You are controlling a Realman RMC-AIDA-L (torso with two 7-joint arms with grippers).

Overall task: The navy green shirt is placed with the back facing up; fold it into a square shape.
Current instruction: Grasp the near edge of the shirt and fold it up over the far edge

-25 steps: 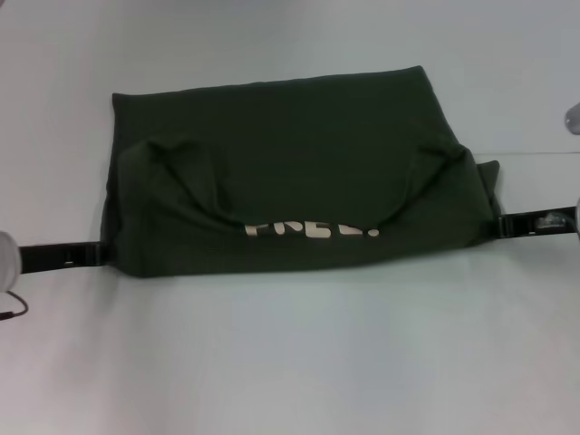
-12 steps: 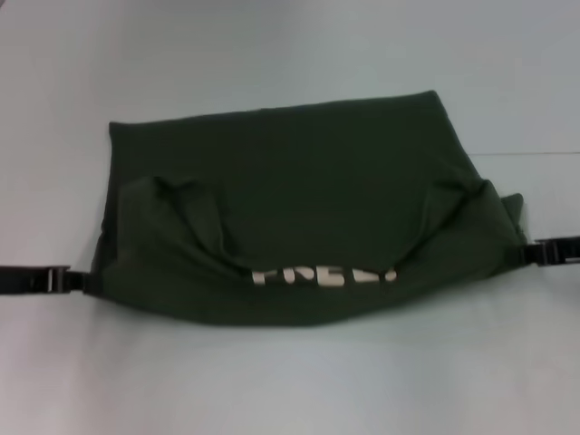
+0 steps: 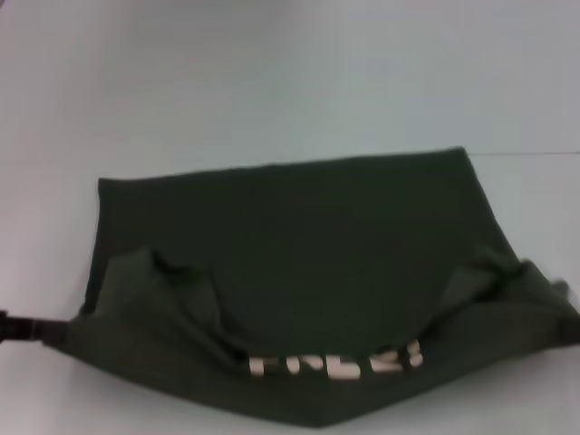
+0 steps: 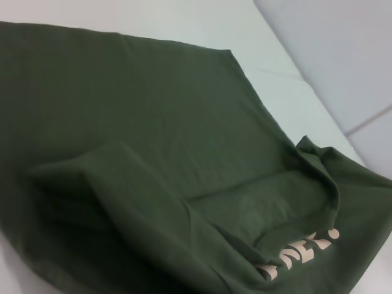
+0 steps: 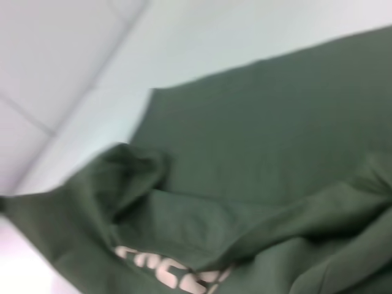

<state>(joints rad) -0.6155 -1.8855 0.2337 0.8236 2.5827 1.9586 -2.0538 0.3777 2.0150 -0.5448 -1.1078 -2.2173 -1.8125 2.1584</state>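
Observation:
The navy green shirt [image 3: 299,245] lies on the white table, dark olive with pale letters [image 3: 335,362] showing at its near fold. Its near edge is lifted and doubled over, with bunched cloth at both near corners. My left gripper [image 3: 54,330] shows as a black bar at the shirt's near left corner, shut on the cloth, its tips hidden by the fabric. My right gripper is out of the head view; the shirt's near right corner [image 3: 553,304] is raised at the picture's edge. The shirt fills the left wrist view [image 4: 153,141] and the right wrist view [image 5: 275,135].
The white table [image 3: 272,82] stretches behind the shirt and to its left. A thin seam line [image 3: 535,154] runs across the table at the right. A narrow strip of table [image 3: 109,408] lies in front of the shirt.
The shirt has been drawn toward me, its near edge and both held corners moving nearer. My left gripper moved with it. My right gripper has left the head view.

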